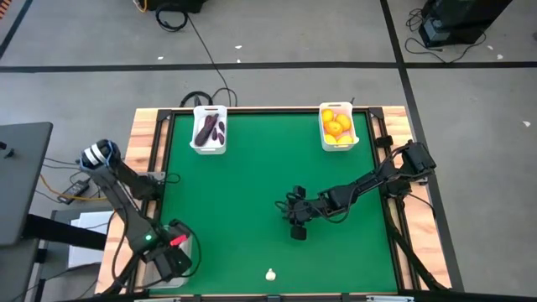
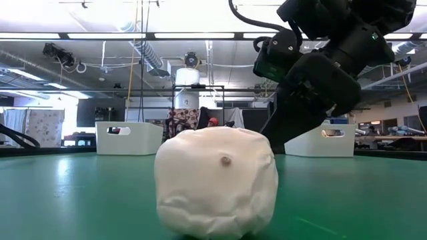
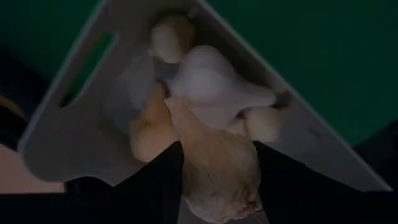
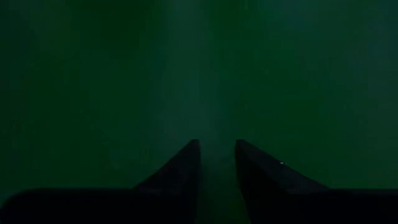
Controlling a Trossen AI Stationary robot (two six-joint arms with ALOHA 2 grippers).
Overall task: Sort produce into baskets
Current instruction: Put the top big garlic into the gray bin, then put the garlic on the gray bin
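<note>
**High view: one garlic bulb over its bin, one left on the mat**

High view, from the left: the left gripper hangs over a basket at the table's near-left corner. Its wrist view shows the fingers opening around a pale, papery garlic bulb, directly above the other whitish bulbs already piled in that white bin.

Further along, a white basket at the far edge holds dark purple eggplants. A lone garlic bulb sits on the green mat near the front edge, well apart from every bin.

The right gripper hovers over bare mat mid-table, fingers narrowly parted and holding nothing. At far right, a white basket is filled with yellow and orange citrus.

Risks, as I judge them: the released bulb could land on the heap, roll off the rounded bulbs beneath and tip over the rim. The loose bulb is lumpy and light, so a narrow, off-centre pinch might squirt it sideways across the mat.
</note>
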